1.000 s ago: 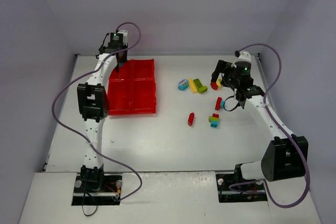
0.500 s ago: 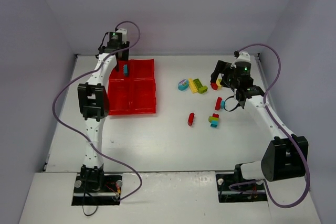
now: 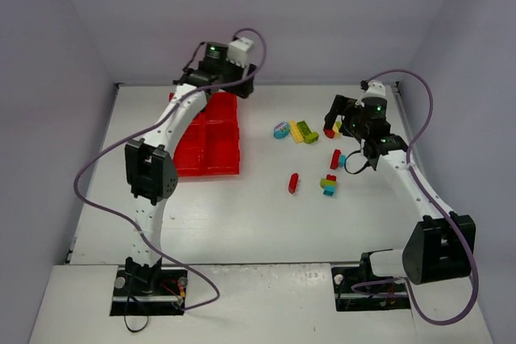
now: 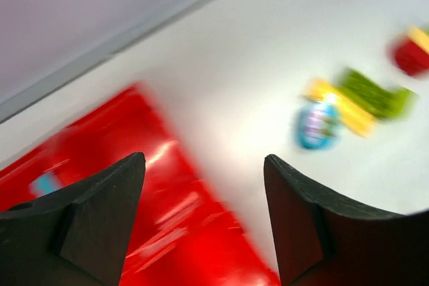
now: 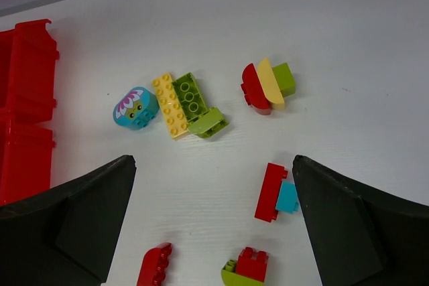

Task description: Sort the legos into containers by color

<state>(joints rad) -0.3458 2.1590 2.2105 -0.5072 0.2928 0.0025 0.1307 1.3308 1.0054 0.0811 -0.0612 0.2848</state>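
Over the table (image 3: 242, 215), my left pincer (image 4: 204, 165) and right pincer (image 5: 213, 162) both gape wide, empty.
Left hangs above the red tray (image 4: 167, 232) at its right edge, a blurred cyan brick (image 4: 45, 182) inside; right hangs over the loose legos (image 5: 271, 192), nothing blocking them. The yellow plate (image 5: 166, 105) lies flat, long axis near upright in the right wrist view, green brick (image 5: 190, 95) alongside.

The tray (image 3: 218, 151) at the left centre of the overhead view is glossy, translucent-looking red plastic, and in the left wrist view its floor throws bright white glare streaks. The bricks (image 5: 190, 96) are smooth, hard moulded plastic with a soft sheen, their studs crisp on the yellow and green plates in the upper middle of the right wrist view, lying on a table (image 5: 348, 45) whose white top is matt and even. The fingers (image 5: 67, 219) of the right gripper (image 5: 213, 162), at the lower corners, look matt black and faintly grainy.
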